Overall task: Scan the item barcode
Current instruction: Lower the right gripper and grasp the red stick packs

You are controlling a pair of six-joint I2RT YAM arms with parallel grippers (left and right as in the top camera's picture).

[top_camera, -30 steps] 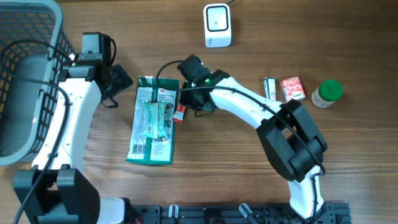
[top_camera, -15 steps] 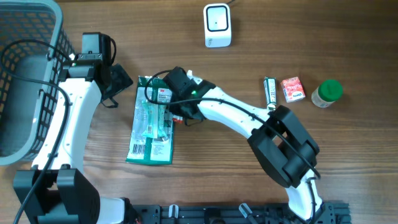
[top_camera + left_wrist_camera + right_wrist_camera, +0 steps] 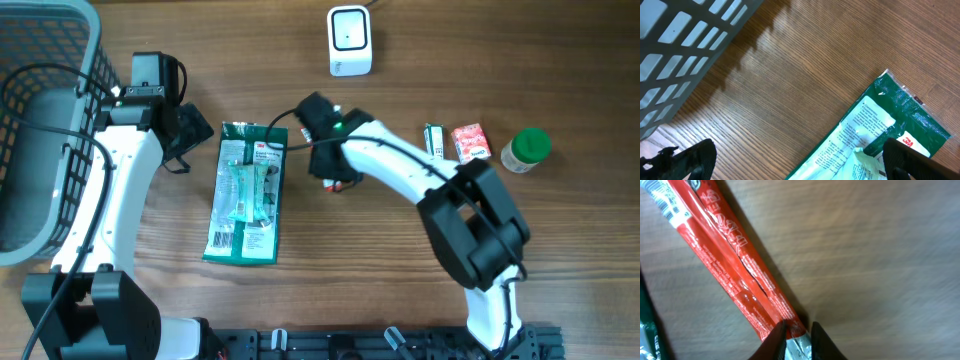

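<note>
Right claw [image 3: 796,339] pinched shut on silver end of red stick packet [image 3: 725,255], over desk [image 3: 880,255]. Barcode corner cut off by frame, white print too blurred to read. Green pack [image 3: 245,195] just left (3M logo legible). Left claw [image 3: 797,150] wide open, empty. Basket [image 3: 70,60] partly out of frame. Scanner [image 3: 350,40] farthest.

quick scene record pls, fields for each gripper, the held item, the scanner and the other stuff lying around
left gripper: open, empty, next to the basket
right gripper: shut on one end of the red stick
scanner: white, at the far side, apart from the red stick
green packet: lying flat between the two arms
other items: small pack, red box, green-lid jar, in a row to the right
</note>
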